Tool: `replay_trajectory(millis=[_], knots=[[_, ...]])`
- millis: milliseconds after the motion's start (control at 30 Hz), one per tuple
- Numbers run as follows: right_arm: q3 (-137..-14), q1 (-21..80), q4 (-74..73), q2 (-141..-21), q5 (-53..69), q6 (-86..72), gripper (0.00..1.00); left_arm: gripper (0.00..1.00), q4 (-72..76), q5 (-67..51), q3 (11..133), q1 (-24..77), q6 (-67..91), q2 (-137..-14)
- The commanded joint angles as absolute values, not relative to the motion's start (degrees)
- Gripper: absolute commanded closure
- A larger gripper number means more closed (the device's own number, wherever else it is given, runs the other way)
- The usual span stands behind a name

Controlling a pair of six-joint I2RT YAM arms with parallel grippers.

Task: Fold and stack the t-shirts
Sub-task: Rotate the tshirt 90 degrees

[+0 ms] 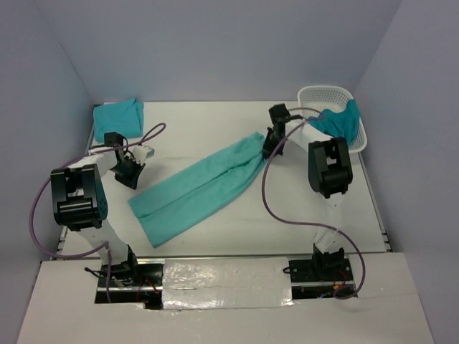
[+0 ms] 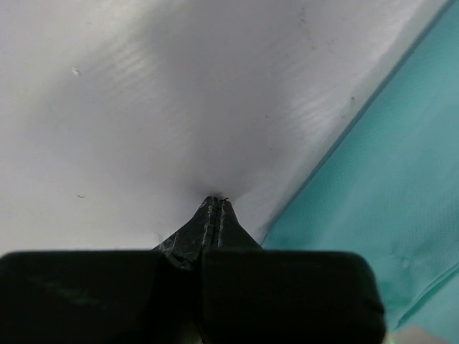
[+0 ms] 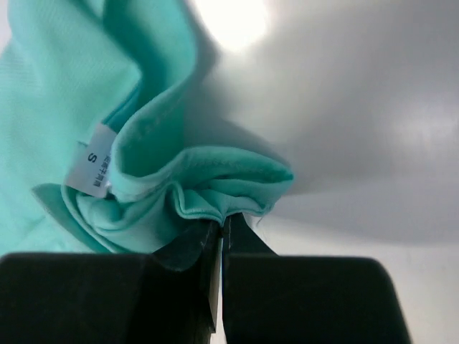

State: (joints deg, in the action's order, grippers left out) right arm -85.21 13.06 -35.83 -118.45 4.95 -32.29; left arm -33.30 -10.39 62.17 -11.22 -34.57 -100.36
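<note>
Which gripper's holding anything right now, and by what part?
Right gripper: the spread t-shirt, pinched at its bunched collar edge by the size tag. Left gripper: fingers shut on nothing.

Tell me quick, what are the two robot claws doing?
Left gripper: closed, nothing in it.
Right gripper: closed, pinching the spread t-shirt at its neck end.

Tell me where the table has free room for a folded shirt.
Free: the far strip of the table between the folded shirt and the basket; also the near patch right of the stretched shirt, though a cable crosses it. Crowded: around the right gripper beside the basket, and the left edge by the left gripper.
</note>
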Motion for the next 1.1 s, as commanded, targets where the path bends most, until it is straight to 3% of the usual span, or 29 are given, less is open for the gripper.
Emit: replay_trajectory(millis=[0,67,133,200,367,433,600,633,700,733,933,1033,1067], knots=[[-104.5,13.5,-42.0,-127.9,2.3,-29.0,1.0,1.0,-38.4,-13.3,61.9,-11.6,-34.0,-99.7],[-115.1,13.8,-47.4,-137.1,1.9,-28.0,1.0,1.0,-39.1,-13.5,62.5,-11.4,-32.6,-100.7],[-137.3,14.1,-51.5,-146.0,1.0,-27.5,1.0,1.0,-40.1,-15.0,63.9,-11.0,-31.5,-101.7],[-146.0,14.0,-52.4,-150.7,0.1,-28.5,1.0,1.0,-41.3,-19.1,64.4,-9.2,-31.5,-102.0],[-143.1,14.1,-36.1,-149.8,-2.5,-31.6,1.0,1.0,-42.1,-22.3,59.5,-1.2,-33.5,-101.2],[-148.7,14.3,-33.5,-151.7,-3.7,-30.6,0.96,0.99,-40.7,-21.9,56.3,2.7,-33.7,-100.4],[-145.3,12.6,-26.0,-149.2,-5.5,-29.1,0.52,0.95,-39.9,-23.2,53.7,3.7,-32.8,-99.8],[-145.9,12.2,-26.3,-149.5,-5.5,-28.5,0.38,0.94,-39.8,-23.3,53.8,3.4,-32.8,-99.7],[-146.3,11.5,-27.1,-149.5,-5.0,-28.0,0.18,0.93,-40.3,-23.5,54.3,2.7,-32.5,-98.9],[-145.7,11.2,-27.3,-149.1,-4.8,-27.7,0.01,0.9,-40.3,-23.6,54.6,2.5,-32.2,-98.6],[-137.3,10.2,-35.3,-139.2,-5.7,-24.9,0.0,0.75,-42.2,-24.1,58.4,-2.3,-30.3,-95.1],[-125.1,12.5,-39.9,-123.1,-4.8,-23.6,0.0,0.71,-42.5,-23.8,61.8,-8.8,-27.9,-92.0],[-114.3,13.6,-39.5,-118.5,-4.3,-22.8,0.0,0.7,-42.7,-23.4,63.5,-10.3,-27.4,-90.7]])
